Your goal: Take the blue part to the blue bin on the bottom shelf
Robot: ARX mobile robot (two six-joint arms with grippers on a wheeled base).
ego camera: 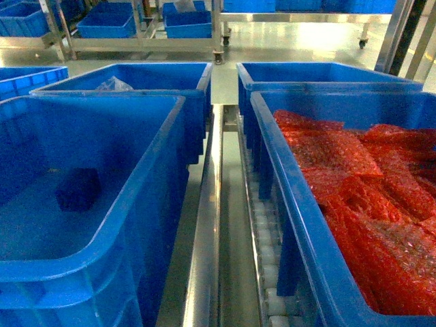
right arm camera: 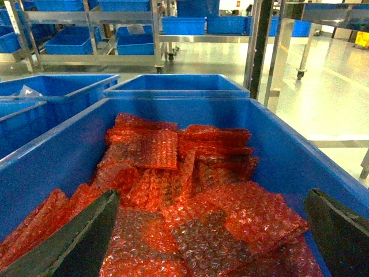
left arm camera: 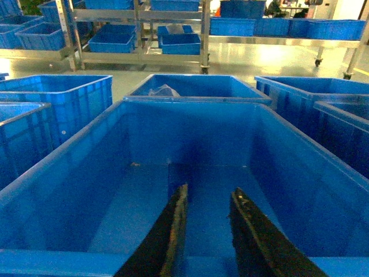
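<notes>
The blue part (ego camera: 78, 189), a small dark blue block, lies on the floor of the blue bin (ego camera: 161, 158) on the left of the head view. This bin sits on the bottom shelf (ego camera: 204, 238), a steel rail with white rollers (ego camera: 267, 267) beside it. Neither gripper shows in the head view. In the left wrist view my left gripper (left arm camera: 210, 193) is nearly closed over the near edge of the same bin (left arm camera: 190, 101), nothing between its fingers. A dark patch lies just beyond the tips; I cannot tell if it is the part. My right gripper (right arm camera: 211, 196) stands wide open.
The right gripper hangs over a second blue crate (ego camera: 286, 177) filled with red bubble-wrap packets (right arm camera: 173, 190). Two more blue crates (ego camera: 136, 75) stand behind, one holding a clear bag (ego camera: 112, 85). Steel racks with blue crates (ego camera: 109, 27) line the far side.
</notes>
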